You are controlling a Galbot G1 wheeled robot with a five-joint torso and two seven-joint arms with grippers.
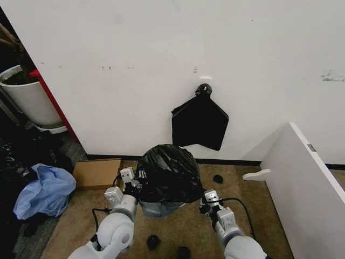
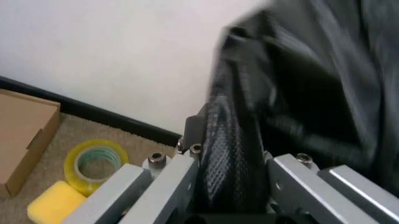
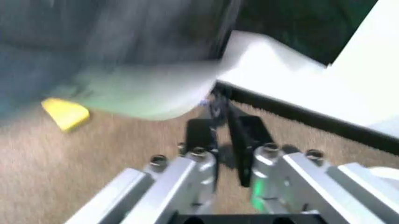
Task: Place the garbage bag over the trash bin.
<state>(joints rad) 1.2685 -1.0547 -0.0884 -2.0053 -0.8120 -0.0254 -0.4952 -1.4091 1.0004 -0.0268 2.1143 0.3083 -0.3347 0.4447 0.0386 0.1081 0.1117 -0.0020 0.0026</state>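
The glossy black garbage bag (image 1: 168, 171) is draped over the trash bin (image 1: 160, 209), whose pale lower wall shows under the bag's hem. My left gripper (image 1: 131, 181) is at the bag's left edge, shut on a fold of the bag (image 2: 311, 84) that fills the space in my left gripper (image 2: 232, 140). At the bag's right lower edge, my right gripper (image 1: 207, 198) is shut, or nearly so, on a thin dark strand of the bag. In the right wrist view, my right gripper (image 3: 223, 133) is beside the bin's white wall (image 3: 156, 93).
A cardboard box (image 1: 97, 172), a yellow tape roll (image 2: 95, 162) and a yellow sponge (image 2: 55, 205) lie on the carpet to the left. A blue plastic heap (image 1: 46, 189) and a tall white tub (image 1: 29, 97) stand further left. A white board (image 1: 307, 189) leans at the right. A flat black bundle (image 1: 200, 123) hangs on the wall.
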